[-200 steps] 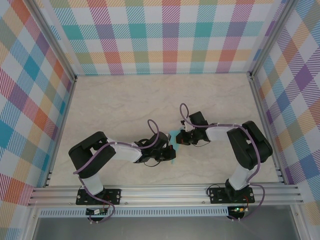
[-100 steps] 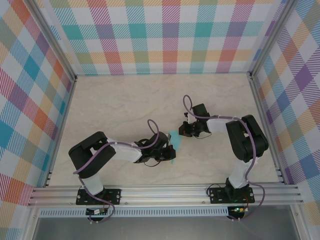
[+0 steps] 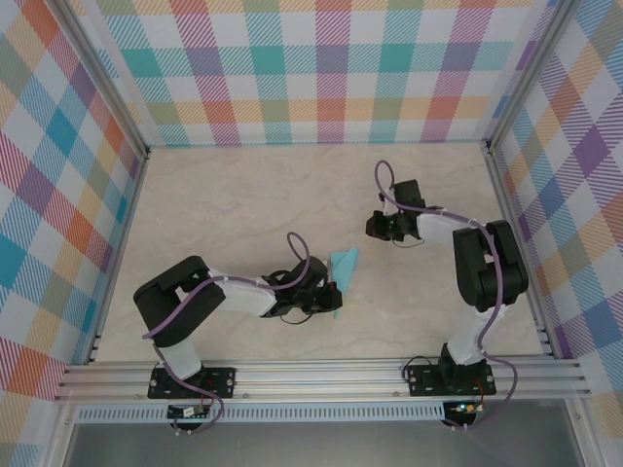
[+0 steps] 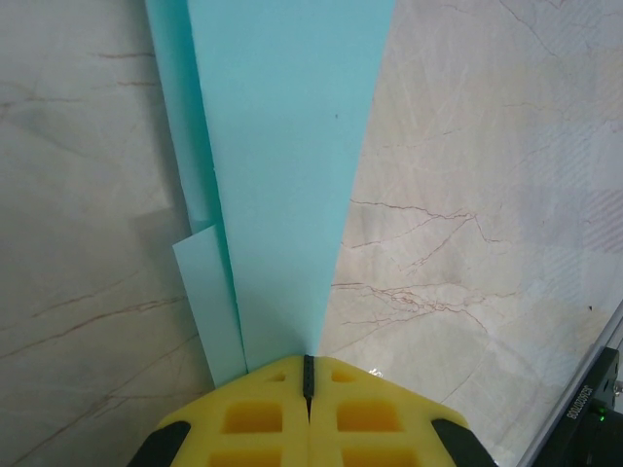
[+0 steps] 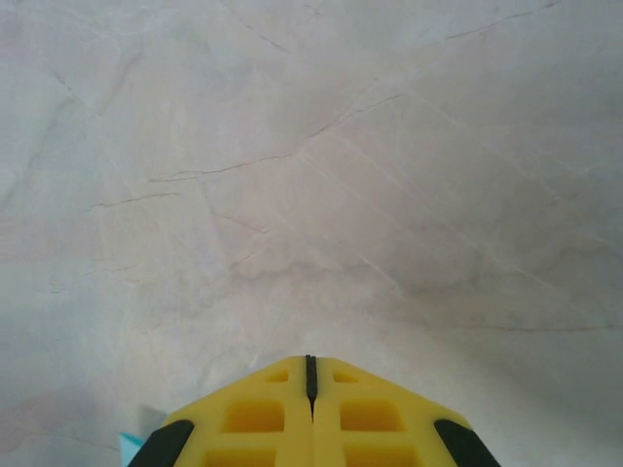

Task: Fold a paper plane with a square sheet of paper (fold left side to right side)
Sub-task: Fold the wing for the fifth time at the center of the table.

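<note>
1. The paper plane (image 3: pixel 343 268) lies flat on the table (image 3: pixel 224 204), about midway between the left and right edges and somewhat nearer the near edge than the far one. It is a slim, layered dart shape.
2. My left gripper (image 4: pixel 309 362) is fully closed, the fingers meeting in a thin seam. Its tips sit right at the narrow end of the paper, which widens away from them in the left wrist view. I judge this as an anchor, holding that end down so the sheet cannot slide or spring open. I cannot tell whether a sliver is nipped between the pads or only pressed under them.
3. A lower layer peeks out along one side of the top flap (the edges are not quite flush), so the creases look soft to me.
4. My right gripper (image 3: pixel 380 226) is also closed and holds nothing. It hangs over bare table near the middle, just beyond the paper's far end, which leaves the paper unobstructed.
5. With a pointed, layered form already there, I judge the folding to be well along.
</note>
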You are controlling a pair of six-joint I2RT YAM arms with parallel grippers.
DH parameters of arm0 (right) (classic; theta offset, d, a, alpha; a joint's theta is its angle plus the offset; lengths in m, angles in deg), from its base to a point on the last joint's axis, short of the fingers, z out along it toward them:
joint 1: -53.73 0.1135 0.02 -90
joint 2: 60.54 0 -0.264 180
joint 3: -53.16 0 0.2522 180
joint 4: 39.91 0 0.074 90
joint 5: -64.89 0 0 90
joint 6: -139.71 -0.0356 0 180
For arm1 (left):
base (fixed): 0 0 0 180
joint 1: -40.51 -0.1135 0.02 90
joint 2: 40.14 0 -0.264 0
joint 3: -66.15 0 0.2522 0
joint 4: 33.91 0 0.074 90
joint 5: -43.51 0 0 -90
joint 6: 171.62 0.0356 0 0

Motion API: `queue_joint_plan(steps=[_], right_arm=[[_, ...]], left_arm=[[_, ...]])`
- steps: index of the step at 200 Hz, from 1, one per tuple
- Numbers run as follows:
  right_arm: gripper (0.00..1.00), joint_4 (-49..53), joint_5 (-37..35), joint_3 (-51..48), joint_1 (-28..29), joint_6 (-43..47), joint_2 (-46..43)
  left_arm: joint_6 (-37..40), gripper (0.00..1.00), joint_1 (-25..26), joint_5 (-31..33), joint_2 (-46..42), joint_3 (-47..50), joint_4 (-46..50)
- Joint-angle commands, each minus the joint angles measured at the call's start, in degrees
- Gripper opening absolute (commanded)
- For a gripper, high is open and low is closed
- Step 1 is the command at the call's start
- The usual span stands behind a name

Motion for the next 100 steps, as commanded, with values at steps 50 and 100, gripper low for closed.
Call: queue_joint_plan(steps=[50,100], right_arm=[[0.02,-3.9,10.1,-13.7,9.3,-8.9,-11.9],[0.02,-3.4,9.6,-10.6,10.5,-10.1,-4.4]], left_arm=[[0.3,0.00,1.0,-1.5,0.3,1.0,6.9],[0.6,0.02,1.0,-1.6,-1.4,1.0,7.0]])
